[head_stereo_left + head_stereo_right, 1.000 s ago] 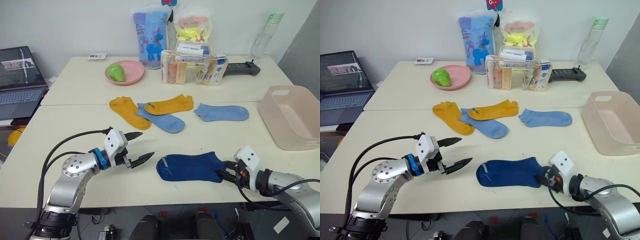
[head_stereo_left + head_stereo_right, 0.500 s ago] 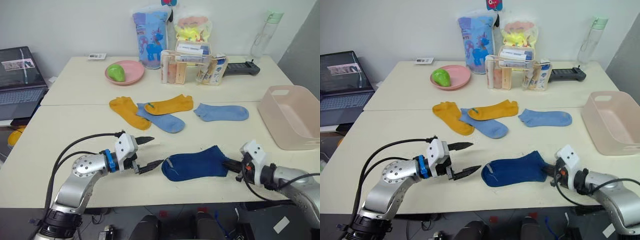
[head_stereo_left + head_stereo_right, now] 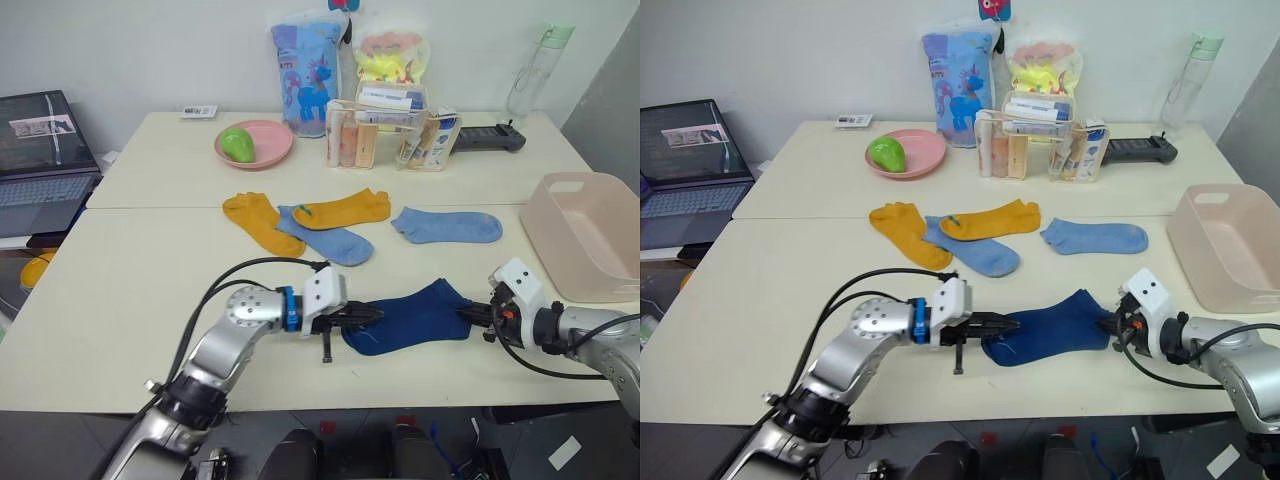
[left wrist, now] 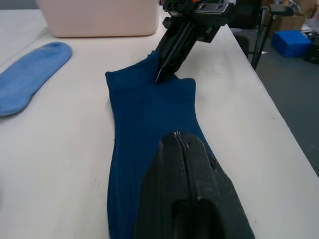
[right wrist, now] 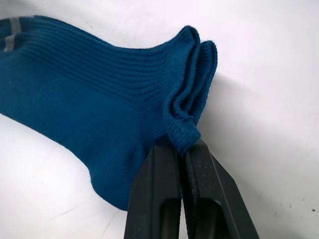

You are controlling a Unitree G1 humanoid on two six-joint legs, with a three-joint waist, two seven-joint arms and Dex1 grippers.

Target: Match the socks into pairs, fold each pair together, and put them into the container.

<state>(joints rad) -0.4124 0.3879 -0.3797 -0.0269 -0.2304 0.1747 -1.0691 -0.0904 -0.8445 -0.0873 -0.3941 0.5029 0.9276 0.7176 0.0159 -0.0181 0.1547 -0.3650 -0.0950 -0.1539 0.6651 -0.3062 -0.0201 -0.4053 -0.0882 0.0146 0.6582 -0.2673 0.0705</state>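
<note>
A dark navy sock (image 3: 415, 315) lies near the table's front edge; its cuff (image 5: 192, 74) shows two layers. My left gripper (image 3: 368, 317) is shut over its toe end, fingers (image 4: 182, 164) held level above the fabric. My right gripper (image 3: 472, 314) is shut on the cuff, fingertips (image 5: 174, 159) pinching the knit. Two mustard yellow socks (image 3: 258, 222) (image 3: 342, 209) and a light blue sock (image 3: 328, 241) overlap mid-table. Another light blue sock (image 3: 447, 226) lies to their right. The pale pink container (image 3: 592, 290) stands at the right edge.
At the back stand a pink plate (image 3: 254, 146) with a green fruit, a clear organizer (image 3: 385, 135) with bottles, two printed bags, a water bottle (image 3: 528, 72) and a black device (image 3: 490, 138). A laptop (image 3: 40, 150) sits to the far left.
My left gripper moved right to the navy sock's toe and shut. My right gripper drew the cuff to the right and away from the front edge, sliding the whole sock along.
</note>
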